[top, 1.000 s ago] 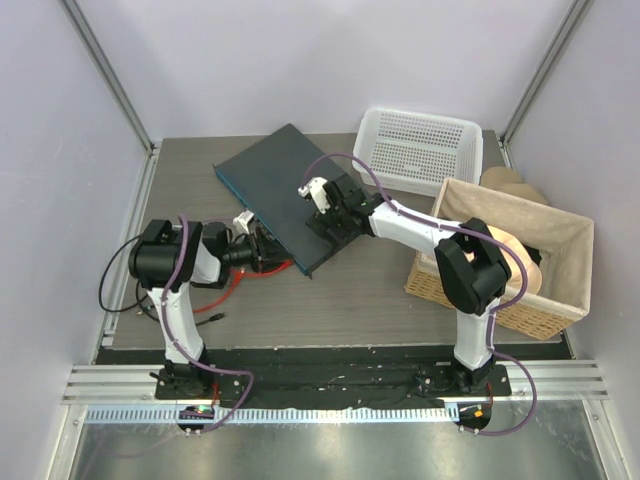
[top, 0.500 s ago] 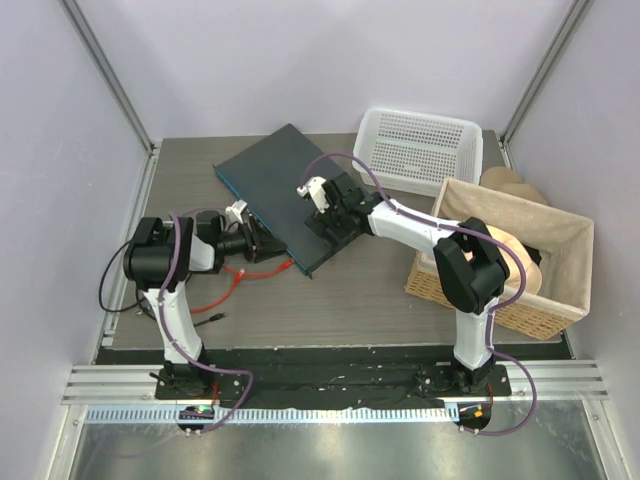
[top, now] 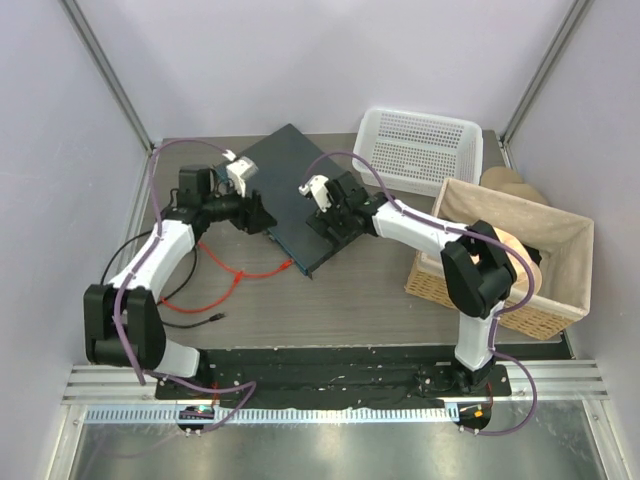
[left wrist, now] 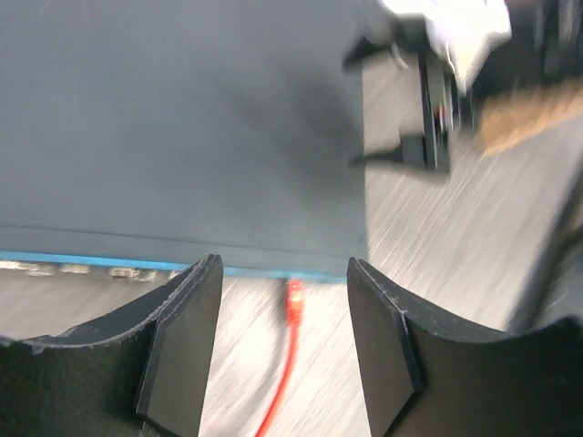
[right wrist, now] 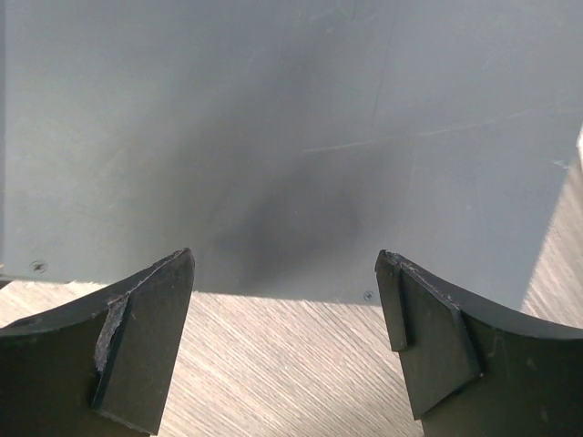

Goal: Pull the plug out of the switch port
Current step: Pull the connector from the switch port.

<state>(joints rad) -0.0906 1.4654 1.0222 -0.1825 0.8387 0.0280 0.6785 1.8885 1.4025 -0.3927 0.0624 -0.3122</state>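
The switch [top: 285, 185] is a flat dark slate box lying at an angle at the table's middle back, its blue socket edge [left wrist: 137, 264] facing left-front. A red plug [top: 288, 266] on a red cable [top: 230, 280] lies at that edge near the front corner. In the left wrist view the plug [left wrist: 294, 296] touches the blue edge; whether it sits in a socket I cannot tell. My left gripper [top: 262, 215] [left wrist: 282, 264] hovers open above the edge, holding nothing. Over the switch's right edge [right wrist: 273, 137], my right gripper [top: 322, 226] [right wrist: 284, 259] is open and empty.
A white perforated basket [top: 418, 148] stands at the back right. Right of the switch is a wicker basket [top: 480, 300] with cloth lining. A black cable [top: 120, 280] loops by the left wall. Bare wood-grain table [top: 340, 300] lies in front.
My left arm has swung from the switch's front corner up and back along its socket edge, its jaws widening and leaving the red plug at that edge. The right arm has stayed still.
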